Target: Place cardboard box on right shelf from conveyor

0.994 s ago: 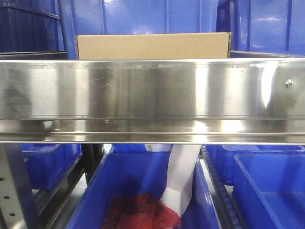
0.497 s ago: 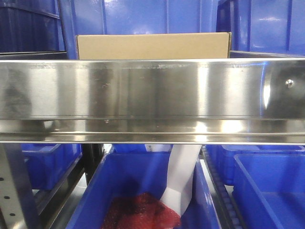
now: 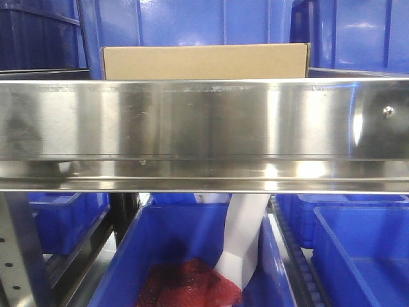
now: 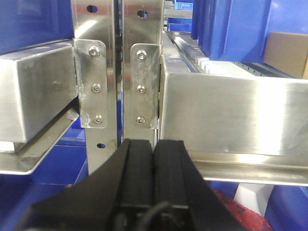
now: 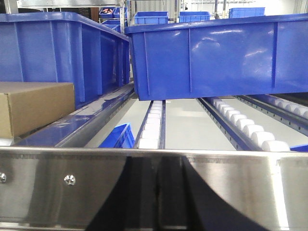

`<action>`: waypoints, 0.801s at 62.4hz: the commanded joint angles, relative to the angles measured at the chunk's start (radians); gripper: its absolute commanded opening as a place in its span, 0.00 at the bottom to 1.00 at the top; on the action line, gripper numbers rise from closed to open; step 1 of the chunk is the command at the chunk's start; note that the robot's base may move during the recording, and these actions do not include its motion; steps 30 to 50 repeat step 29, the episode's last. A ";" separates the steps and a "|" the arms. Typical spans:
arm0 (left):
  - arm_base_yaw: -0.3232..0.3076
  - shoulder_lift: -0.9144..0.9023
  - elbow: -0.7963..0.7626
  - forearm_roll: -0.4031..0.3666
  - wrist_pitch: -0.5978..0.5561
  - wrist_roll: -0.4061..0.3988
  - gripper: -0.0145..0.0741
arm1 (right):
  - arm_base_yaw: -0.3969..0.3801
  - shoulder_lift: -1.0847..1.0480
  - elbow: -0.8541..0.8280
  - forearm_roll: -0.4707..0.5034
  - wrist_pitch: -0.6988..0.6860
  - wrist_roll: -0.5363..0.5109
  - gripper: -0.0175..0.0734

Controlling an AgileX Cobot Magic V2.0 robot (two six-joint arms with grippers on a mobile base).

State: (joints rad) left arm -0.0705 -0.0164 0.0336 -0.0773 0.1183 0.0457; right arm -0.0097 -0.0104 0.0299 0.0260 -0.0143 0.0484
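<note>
1. Looks essentially done: cardboard box (image 3: pixel 206 61) sits on the right shelf (image 3: pixel 204 121), just behind the broad steel front lip, with blue bins (image 3: pixel 211 22) close behind it.
2. Stands upright and square to the lip in the front view; appears too at the far right edge of the left wrist view and the left edge of the right wrist view, resting beside a blue rail (image 5: pixel 82 120).
3. No gripper touching the box in any view; roller conveyor tracks visible in the right wrist view.
4. Left gripper (image 4: pixel 154 166): black fingers pressed together, nothing between them, hanging low in front of the perforated uprights (image 4: pixel 98 82), well apart from the box.
5. Right gripper: dark fingers close together, seen low in its own wrist view in front of the steel lip.
6. Left to do, by judgement: nothing beyond pulling clear.
7. Against the earlier frames: box in the same spot, same pose; only the bright reflections on the steel lip differ slightly.
</note>
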 commanded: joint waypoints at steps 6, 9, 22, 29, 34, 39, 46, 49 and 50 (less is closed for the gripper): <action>-0.002 -0.005 0.006 -0.006 -0.085 0.000 0.03 | -0.002 -0.018 -0.004 -0.011 -0.094 -0.007 0.24; -0.002 -0.005 0.006 -0.006 -0.085 0.000 0.03 | -0.002 -0.018 -0.004 -0.011 -0.094 -0.007 0.24; -0.002 -0.005 0.006 -0.006 -0.085 0.000 0.03 | -0.002 -0.018 -0.004 -0.011 -0.094 -0.007 0.24; -0.002 -0.005 0.006 -0.006 -0.085 0.000 0.03 | -0.002 -0.018 -0.004 -0.011 -0.094 -0.007 0.24; -0.002 -0.005 0.006 -0.006 -0.085 0.000 0.03 | -0.002 -0.018 -0.004 -0.011 -0.094 -0.007 0.24; -0.002 -0.005 0.006 -0.006 -0.085 0.000 0.03 | -0.002 -0.018 -0.004 -0.011 -0.094 -0.007 0.24; -0.002 -0.005 0.006 -0.006 -0.085 0.000 0.03 | -0.002 -0.018 -0.004 -0.011 -0.094 -0.007 0.24; -0.002 -0.005 0.006 -0.006 -0.085 0.000 0.03 | -0.002 -0.018 -0.004 -0.011 -0.094 -0.007 0.24; -0.002 -0.005 0.006 -0.006 -0.085 0.000 0.03 | -0.002 -0.018 -0.004 -0.011 -0.094 -0.007 0.24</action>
